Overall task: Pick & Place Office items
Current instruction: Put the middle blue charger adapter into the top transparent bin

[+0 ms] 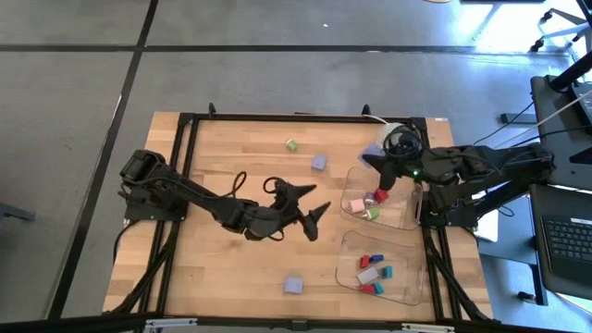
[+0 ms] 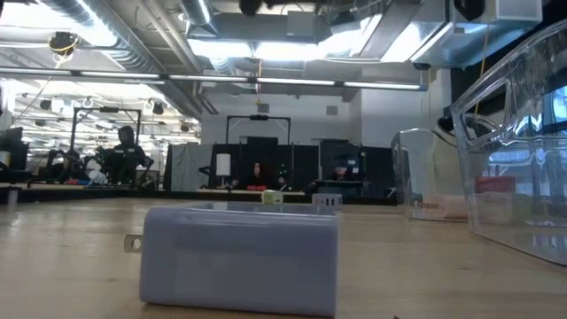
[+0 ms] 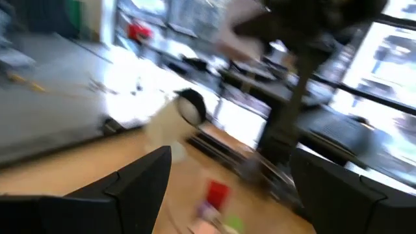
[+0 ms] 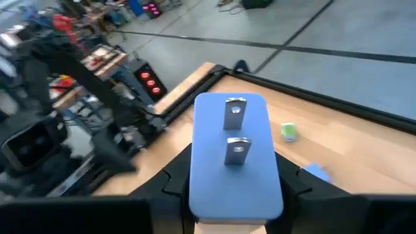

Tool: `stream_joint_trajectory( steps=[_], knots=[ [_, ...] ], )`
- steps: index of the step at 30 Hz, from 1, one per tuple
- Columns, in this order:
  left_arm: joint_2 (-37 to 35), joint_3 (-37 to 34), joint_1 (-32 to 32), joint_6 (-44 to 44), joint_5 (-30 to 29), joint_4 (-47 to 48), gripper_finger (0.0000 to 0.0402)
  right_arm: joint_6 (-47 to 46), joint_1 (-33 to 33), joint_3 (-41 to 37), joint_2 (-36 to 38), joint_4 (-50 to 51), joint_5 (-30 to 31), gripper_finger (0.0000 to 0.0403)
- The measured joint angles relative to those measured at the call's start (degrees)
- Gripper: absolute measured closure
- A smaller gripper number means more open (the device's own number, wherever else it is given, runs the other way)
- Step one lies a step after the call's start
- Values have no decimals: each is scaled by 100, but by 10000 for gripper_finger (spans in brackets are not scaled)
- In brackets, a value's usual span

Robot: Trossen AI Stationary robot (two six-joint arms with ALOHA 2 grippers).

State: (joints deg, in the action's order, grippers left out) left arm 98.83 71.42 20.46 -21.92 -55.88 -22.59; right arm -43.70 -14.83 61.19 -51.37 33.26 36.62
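My right gripper (image 1: 377, 159) hangs above the far clear tray (image 1: 355, 181), shut on a blue block with two metal prongs (image 4: 235, 156). My left gripper (image 1: 311, 205) hovers open over the table's middle with nothing between its fingers (image 3: 140, 185). A green piece (image 1: 291, 145) and a lavender piece (image 1: 319, 162) lie loose on the far part of the table. Another lavender block (image 2: 239, 257) lies flat near the front edge. Both trays hold several small coloured pieces, among them a red one (image 1: 380, 196). My right gripper pinches the blue block by its two long sides (image 4: 196, 179) between its two fingers. The fingers come from the table's right, slanting slightly down, and lie along the block. The block sticks out past the fingertips, prongs facing up, lifted clear of table and tray.
The near clear tray (image 1: 349, 252) sits toward the front right, the far tray just behind it. A white cylindrical container stands at the far right by the frame. A black frame (image 1: 277, 117) rims the wooden table. There is bare wood on the left half.
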Motion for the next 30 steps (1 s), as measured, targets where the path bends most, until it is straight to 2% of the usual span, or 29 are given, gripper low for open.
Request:
stream_joint_trajectory(
  steps=[4,8,14,22,30],
  knots=[
    [0,0,-86,-827,961,520,91,-263,0,0,53,658,140,278],
    [0,0,-145,-1388,1411,1004,91,-878,0,0,-60,1724,-145,279],
    [0,0,-150,-1636,1456,1349,91,-1771,-169,0,-498,3032,-709,282],
    [0,0,-148,-1637,1462,1511,91,-2039,-527,0,-1487,3307,-1075,281],
    [0,0,-144,-1650,1549,1569,91,-2052,-518,0,-2567,3965,-1271,280]
  ],
)
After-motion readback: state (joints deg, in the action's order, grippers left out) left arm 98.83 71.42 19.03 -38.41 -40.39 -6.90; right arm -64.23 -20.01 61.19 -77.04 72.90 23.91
